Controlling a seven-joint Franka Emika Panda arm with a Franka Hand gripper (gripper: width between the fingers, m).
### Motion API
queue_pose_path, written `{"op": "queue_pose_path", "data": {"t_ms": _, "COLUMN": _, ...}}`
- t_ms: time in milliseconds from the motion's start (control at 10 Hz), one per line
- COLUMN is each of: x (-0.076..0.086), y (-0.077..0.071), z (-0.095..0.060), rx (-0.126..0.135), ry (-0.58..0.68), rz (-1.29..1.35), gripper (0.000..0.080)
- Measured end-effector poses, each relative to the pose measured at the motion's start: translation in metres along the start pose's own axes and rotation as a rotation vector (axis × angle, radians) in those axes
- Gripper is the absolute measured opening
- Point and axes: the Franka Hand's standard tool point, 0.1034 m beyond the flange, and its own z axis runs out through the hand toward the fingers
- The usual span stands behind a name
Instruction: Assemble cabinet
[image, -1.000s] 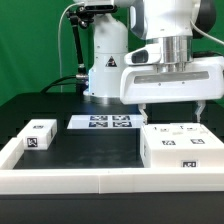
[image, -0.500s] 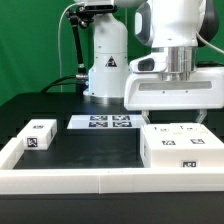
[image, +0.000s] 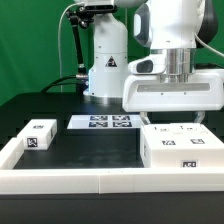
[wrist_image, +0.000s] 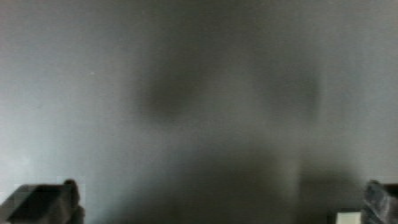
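The cabinet (image: 183, 148) is a white box with black-and-white tags on its top and front, standing on the black table at the exterior view's right. My gripper (image: 172, 120) hangs low just behind its rear top edge, the wide white hand (image: 172, 93) hiding the part behind. The jaws stand wide apart and hold nothing. In the wrist view, my gripper (wrist_image: 214, 205) faces a blurred pale surface very close up. Only the dark fingertips (wrist_image: 45, 205) show at the frame's corners.
A small white tagged cube (image: 38, 135) sits at the exterior view's left. The marker board (image: 105, 122) lies flat at the table's middle back. The robot base (image: 105, 60) stands behind it. A white rim (image: 70, 178) borders the table's front and left.
My gripper has come down behind the cabinet over the last second. Most of the drop was in the first half second. Nothing else has moved.
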Motion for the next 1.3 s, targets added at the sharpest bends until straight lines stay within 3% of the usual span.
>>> {"op": "queue_pose_path", "data": {"t_ms": 300, "x": 0.001, "y": 0.010, "z": 0.015, "rx": -0.015, "ry": -0.007, "rz": 0.012, "gripper": 0.0796}}
{"op": "queue_pose_path", "data": {"t_ms": 900, "x": 0.002, "y": 0.010, "z": 0.016, "rx": -0.014, "ry": 0.001, "rz": 0.005, "gripper": 0.0796}}
{"op": "queue_pose_path", "data": {"t_ms": 1300, "x": 0.013, "y": 0.016, "z": 0.018, "rx": -0.014, "ry": 0.023, "rz": -0.051, "gripper": 0.0796}}
